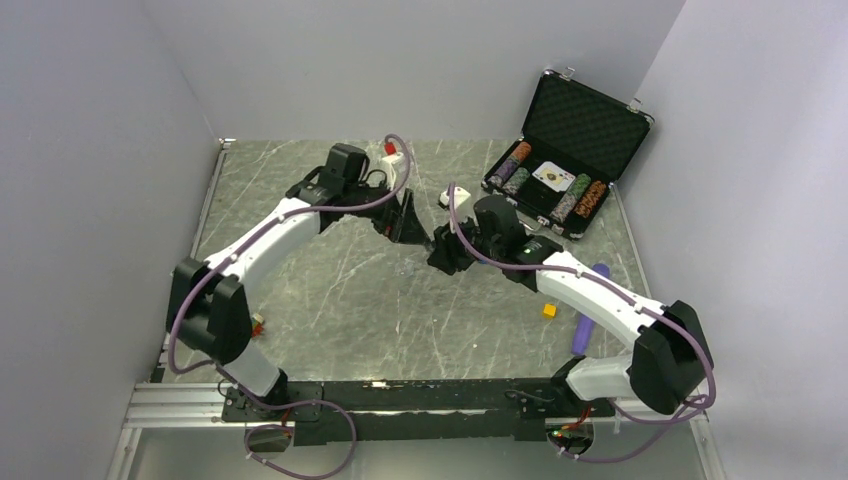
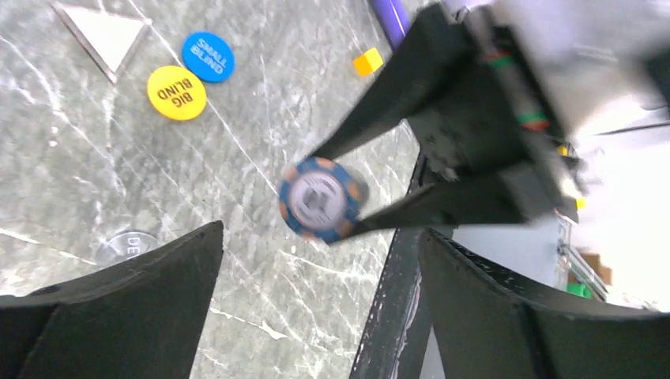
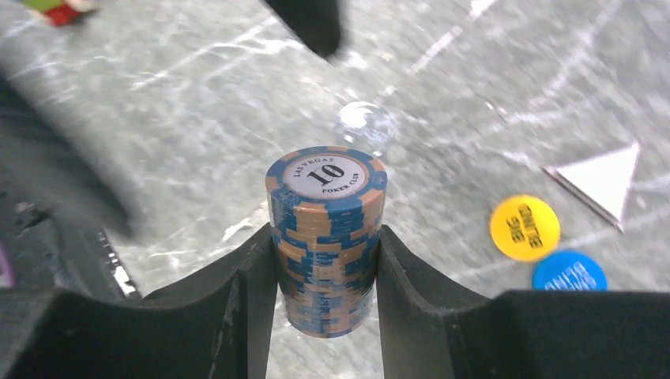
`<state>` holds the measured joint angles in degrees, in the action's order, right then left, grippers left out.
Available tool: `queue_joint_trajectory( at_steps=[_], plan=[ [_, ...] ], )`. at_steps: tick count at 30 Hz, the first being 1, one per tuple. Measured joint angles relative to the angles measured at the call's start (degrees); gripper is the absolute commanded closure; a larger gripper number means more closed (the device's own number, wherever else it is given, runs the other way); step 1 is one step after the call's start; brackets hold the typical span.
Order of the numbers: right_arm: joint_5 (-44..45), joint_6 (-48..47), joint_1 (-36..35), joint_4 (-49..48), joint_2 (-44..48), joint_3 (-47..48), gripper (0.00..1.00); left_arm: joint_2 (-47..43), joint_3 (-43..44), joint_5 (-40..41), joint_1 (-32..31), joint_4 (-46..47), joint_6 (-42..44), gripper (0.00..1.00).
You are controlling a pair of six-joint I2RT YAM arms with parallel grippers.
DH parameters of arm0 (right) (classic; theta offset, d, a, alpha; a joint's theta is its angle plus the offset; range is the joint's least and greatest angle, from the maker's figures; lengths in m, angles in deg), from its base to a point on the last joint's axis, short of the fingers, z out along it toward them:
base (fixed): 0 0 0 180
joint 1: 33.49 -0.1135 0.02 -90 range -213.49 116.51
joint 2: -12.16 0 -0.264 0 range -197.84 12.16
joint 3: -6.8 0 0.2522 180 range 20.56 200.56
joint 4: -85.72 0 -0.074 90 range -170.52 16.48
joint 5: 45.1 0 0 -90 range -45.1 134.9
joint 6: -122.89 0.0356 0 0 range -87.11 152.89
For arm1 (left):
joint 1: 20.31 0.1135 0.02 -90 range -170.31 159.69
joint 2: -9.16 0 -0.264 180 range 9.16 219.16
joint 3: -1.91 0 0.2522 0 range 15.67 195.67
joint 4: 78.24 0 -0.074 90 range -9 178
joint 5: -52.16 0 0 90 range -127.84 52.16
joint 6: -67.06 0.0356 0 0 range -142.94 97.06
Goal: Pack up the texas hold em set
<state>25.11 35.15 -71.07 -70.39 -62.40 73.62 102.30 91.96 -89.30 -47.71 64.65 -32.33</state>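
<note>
Fingers (image 2: 118,316) of the left gripper (image 2: 320,253) stood wide apart with nothing between them, as the left wrist view showed. Just beyond them a blue-and-orange chip stack (image 2: 322,199) sat pinched between the two dark fingers of the right gripper (image 2: 348,185). In the top view the two grippers met nose to nose at mid tabletop (image 1: 330,290), and their bodies hid the stack.

The right wrist view gave the grip best. The stack stood upright and clamped on both sides, its top chip marked 10. Its base hung clear of the tabletop. Beyond it lay a clear disc (image 3: 365,126), and to the right a white triangle (image 3: 604,178), a yellow disc (image 3: 525,228) and a blue disc (image 3: 569,272) close together.

Only the top view showed the briefcase (image 1: 585,125), open at the far right corner. It held chip rows (image 1: 578,198) and cards (image 1: 552,176), well apart from the stack. Nearer the right arm lay a yellow cube (image 1: 549,310) and a purple stick (image 1: 590,310).
</note>
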Motion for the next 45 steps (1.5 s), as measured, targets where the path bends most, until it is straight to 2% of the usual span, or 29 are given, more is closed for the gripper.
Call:
queue_joint_trajectory(
  at_steps=[4, 8, 15, 20, 24, 34, 45],
  plan=[
    [6.14, 3.02, 1.86, 2.69, 0.04, -1.44, 1.00, -6.21, -1.84, 4.94, 0.35, 0.90, 0.09, 0.01],
    [10.12, 6.99, 7.10, 5.42, 0.46, -1.84, 1.00, -12.13, -4.15, 11.58, 1.40, 3.45, 0.11, 0.01],
    [14.10, 13.35, 27.93, 12.09, 1.64, -1.44, 1.00, -16.59, -6.78, 24.52, 2.67, 4.74, 0.76, 0.01],
    [14.75, 14.67, 40.19, 17.27, -1.09, 0.96, 1.00, -16.57, -6.86, 26.97, 2.69, 4.76, 0.72, 0.01],
    [11.50, 15.26, 47.17, 19.54, -8.44, 6.38, 1.00, -16.57, -6.93, 27.39, 2.69, 4.96, 0.72, 0.01],
    [3.37, 16.48, 55.52, 22.29, -22.16, 15.74, 1.00, -16.57, -6.93, 28.68, 2.67, 5.03, 0.76, 0.01],
    [1.29, 16.83, 57.00, 22.91, -28.20, 20.92, 1.00, -16.57, -6.93, 29.35, 2.69, 4.98, 1.20, 0.01]
  ],
)
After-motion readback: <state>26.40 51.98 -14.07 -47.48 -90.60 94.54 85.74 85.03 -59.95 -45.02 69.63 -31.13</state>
